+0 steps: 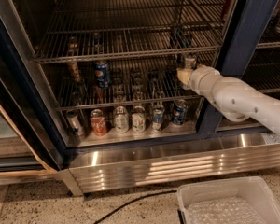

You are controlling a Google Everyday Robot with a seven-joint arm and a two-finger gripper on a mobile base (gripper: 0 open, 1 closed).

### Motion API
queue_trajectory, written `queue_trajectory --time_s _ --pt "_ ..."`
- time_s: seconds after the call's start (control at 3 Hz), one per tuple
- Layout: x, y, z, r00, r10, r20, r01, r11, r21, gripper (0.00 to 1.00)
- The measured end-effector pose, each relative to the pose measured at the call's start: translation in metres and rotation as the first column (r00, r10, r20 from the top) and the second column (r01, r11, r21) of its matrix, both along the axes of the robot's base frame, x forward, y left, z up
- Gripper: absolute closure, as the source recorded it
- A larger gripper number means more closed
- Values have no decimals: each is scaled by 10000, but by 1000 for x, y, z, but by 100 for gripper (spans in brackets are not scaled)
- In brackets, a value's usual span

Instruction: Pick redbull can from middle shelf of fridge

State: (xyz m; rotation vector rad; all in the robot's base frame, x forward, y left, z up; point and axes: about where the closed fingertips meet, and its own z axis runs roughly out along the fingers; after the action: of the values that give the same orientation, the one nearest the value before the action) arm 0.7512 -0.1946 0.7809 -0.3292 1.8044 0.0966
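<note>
The white arm reaches into the fridge (237, 45) from the right, and its pincer (183, 74) sits at the right end of the middle shelf (126, 101), right up against the redbull can (190, 61). The can stands upright there, silver top showing, just behind the pincer. Whether the pincer is open or closed on it I cannot tell. A blue Pepsi can (101, 73) stands well to the left on the same rack. A row of cans, one of them a red can (98, 122), lines the floor below.
</note>
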Motion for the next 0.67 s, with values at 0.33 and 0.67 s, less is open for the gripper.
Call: queue_trajectory --time_s 0.33,0.67 --pt "-21 8 -7 9920 1174 -470 -1170 9931 103 100" --pt "-36 16 -13 9685 2435 -525 -2419 9697 344 100"
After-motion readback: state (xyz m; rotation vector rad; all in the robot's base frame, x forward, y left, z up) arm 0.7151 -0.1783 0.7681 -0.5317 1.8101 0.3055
